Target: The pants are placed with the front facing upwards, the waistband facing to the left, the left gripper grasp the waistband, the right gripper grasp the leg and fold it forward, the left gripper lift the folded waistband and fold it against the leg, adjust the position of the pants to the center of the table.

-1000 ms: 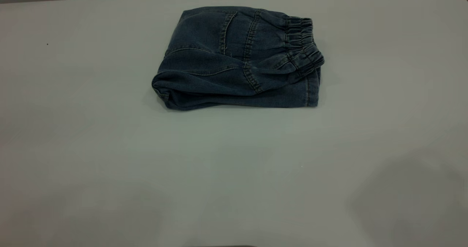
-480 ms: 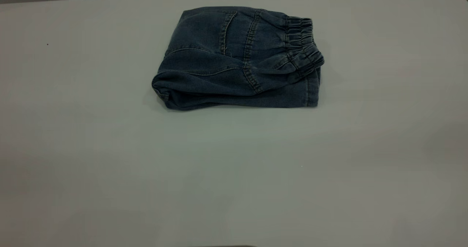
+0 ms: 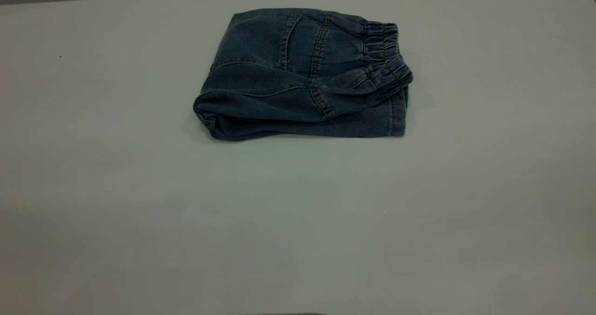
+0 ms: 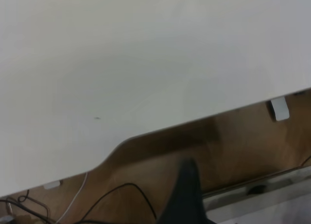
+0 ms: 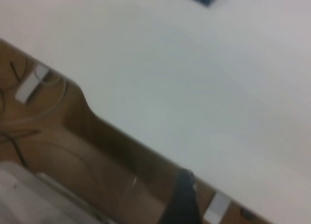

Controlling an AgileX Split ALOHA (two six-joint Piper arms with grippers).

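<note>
Both grippers hang past the near edge of the table [image 3: 116, 222], well apart from the pants [image 3: 298, 77]. Only a dark sliver of the left gripper [image 4: 187, 195] and the right gripper [image 5: 182, 199] shows, so their fingers' state cannot be told. The pants lie folded toward the far side, waistband [image 3: 384, 54] at the right. Judged so, folding looks complete; centring may remain.

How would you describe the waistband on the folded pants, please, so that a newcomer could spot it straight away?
On the pale table, the only item is the folded blue denim pants, lying toward the far side. In the exterior view, the waistband runs along their right edge. Unlike the smooth denim beside it, it is puckered into small tight gathers.
</note>
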